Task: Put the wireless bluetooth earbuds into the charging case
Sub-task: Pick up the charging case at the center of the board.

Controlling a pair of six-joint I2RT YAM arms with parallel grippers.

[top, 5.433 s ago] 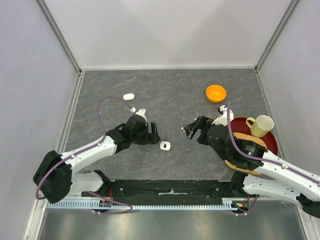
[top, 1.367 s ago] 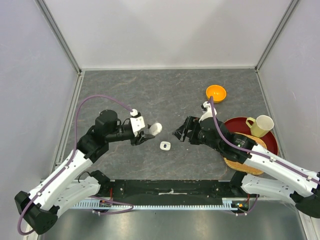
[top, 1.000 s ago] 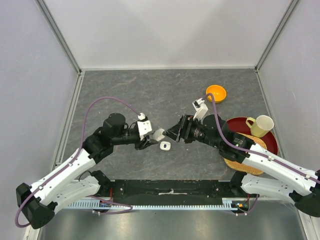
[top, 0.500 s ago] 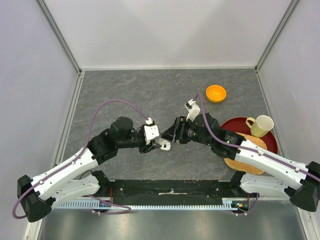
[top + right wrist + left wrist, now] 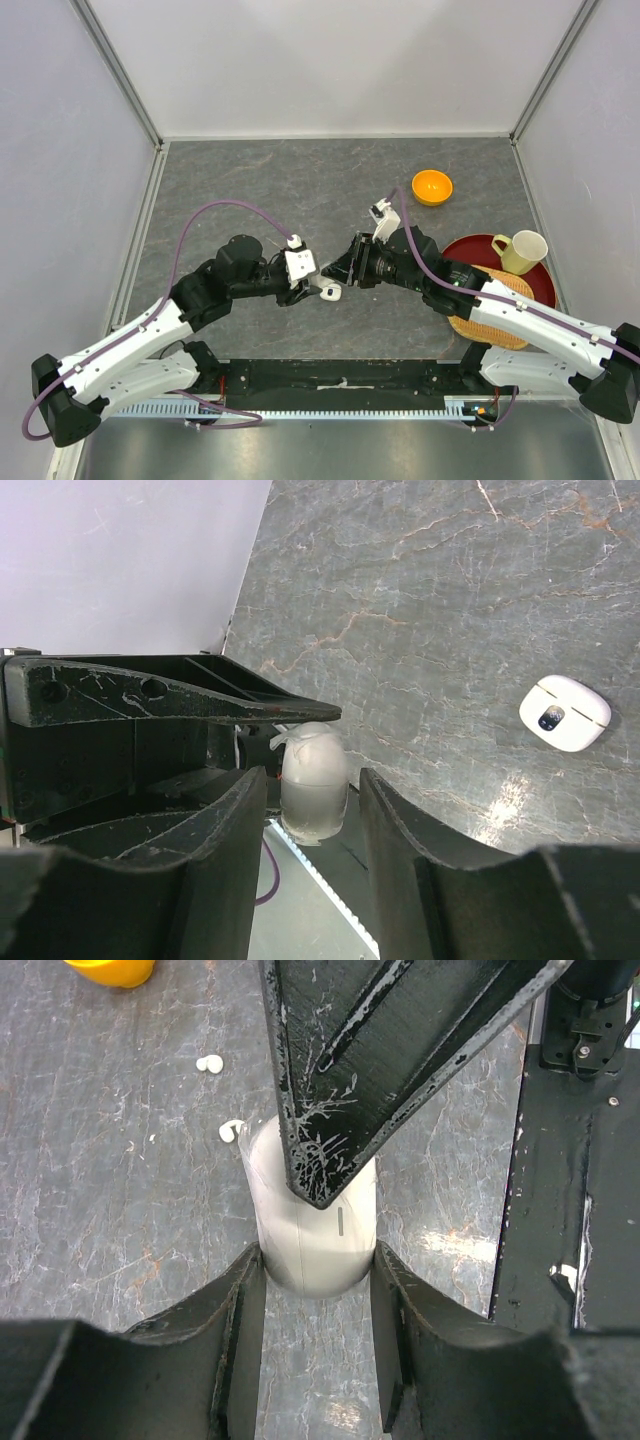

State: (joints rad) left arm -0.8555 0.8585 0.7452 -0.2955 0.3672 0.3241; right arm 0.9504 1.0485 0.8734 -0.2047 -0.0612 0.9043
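A closed white pill-shaped charging case [image 5: 315,1230] hangs above the table, with my left gripper [image 5: 318,1260] shut on its lower end. My right gripper [image 5: 312,777] meets it from the opposite side and is open. Its fingers straddle the case's other end [image 5: 314,765] with a small gap on each side. From above, both grippers meet at the table's middle, left gripper [image 5: 312,287], right gripper [image 5: 341,272]. Two tiny white earbuds lie on the table beyond the case: one earbud [image 5: 210,1063] and a second earbud [image 5: 230,1131].
A second white case [image 5: 331,293] lies closed on the table just under the grippers, also in the right wrist view as the closed case [image 5: 565,713]. An orange bowl [image 5: 432,186] stands at the back right. A red plate [image 5: 545,290] with a pale mug [image 5: 521,251] sits at the right.
Both arms have come together at the table's middle. The right gripper's jaws have narrowed around the case held by the left gripper. In the last half second the arms barely shift.
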